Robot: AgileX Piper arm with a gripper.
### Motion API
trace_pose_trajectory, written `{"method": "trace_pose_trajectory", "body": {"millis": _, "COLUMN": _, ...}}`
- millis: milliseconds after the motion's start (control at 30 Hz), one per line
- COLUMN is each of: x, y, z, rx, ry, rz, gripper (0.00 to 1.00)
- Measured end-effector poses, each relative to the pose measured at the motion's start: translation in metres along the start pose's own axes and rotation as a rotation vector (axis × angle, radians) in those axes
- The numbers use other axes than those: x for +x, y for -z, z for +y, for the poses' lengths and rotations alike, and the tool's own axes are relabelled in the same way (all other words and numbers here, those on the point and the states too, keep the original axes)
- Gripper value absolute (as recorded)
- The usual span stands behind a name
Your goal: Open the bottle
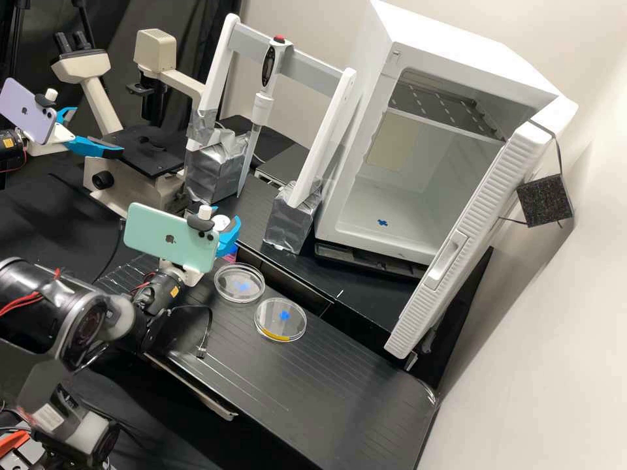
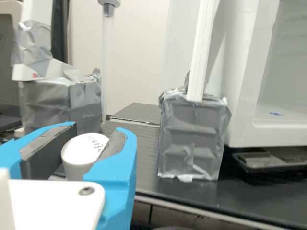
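Our dark arm [image 1: 40,310], nearest the camera, with the bottle's cap in its gripper [image 2: 101,127]
We have the jaws pinching the white cap [image 2: 85,147], a pad at either side, beside the worktop [image 1: 356,388]'s far edge; we take the bottle for light and stiff, its smooth cap likely to slip under a weak twist, so we would hold the cap low and square and steady the body, or the whole bottle may spin or tip. Beyond the far edge stand the open fridge [image 1: 457,39] and the white stand [image 1: 330,130], whose taped feet we judge leave modest room for turning. The green phone [image 1: 157,236] on the wrist could bump things as it rolls, and two thin clear dishes [image 1: 240,294] lie close by, easily cracked.
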Motion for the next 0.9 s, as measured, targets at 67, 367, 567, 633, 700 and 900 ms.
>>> {"method": "trace_pose_trajectory", "body": {"millis": 67, "x": -0.01, "y": -0.002, "z": -0.003, "rx": 0.001, "ry": 0.018, "rz": 0.009, "gripper": 0.0}}
{"method": "trace_pose_trajectory", "body": {"millis": 367, "x": -0.038, "y": 0.002, "z": -0.007, "rx": -0.003, "ry": 0.019, "rz": 0.107, "gripper": 0.0}}
{"method": "trace_pose_trajectory", "body": {"millis": 567, "x": -0.036, "y": 0.007, "z": -0.018, "rx": -0.012, "ry": 0.077, "rz": 0.138, "gripper": 0.0}}
{"method": "trace_pose_trajectory", "body": {"millis": 633, "x": -0.034, "y": 0.005, "z": -0.023, "rx": -0.008, "ry": 0.104, "rz": 0.13, "gripper": 0.0}}
{"method": "trace_pose_trajectory", "body": {"millis": 700, "x": -0.033, "y": 0.003, "z": -0.026, "rx": -0.008, "ry": 0.121, "rz": 0.117, "gripper": 0.0}}
{"method": "trace_pose_trajectory", "body": {"millis": 900, "x": -0.032, "y": -0.001, "z": -0.029, "rx": -0.004, "ry": 0.13, "rz": 0.088, "gripper": 0.0}}
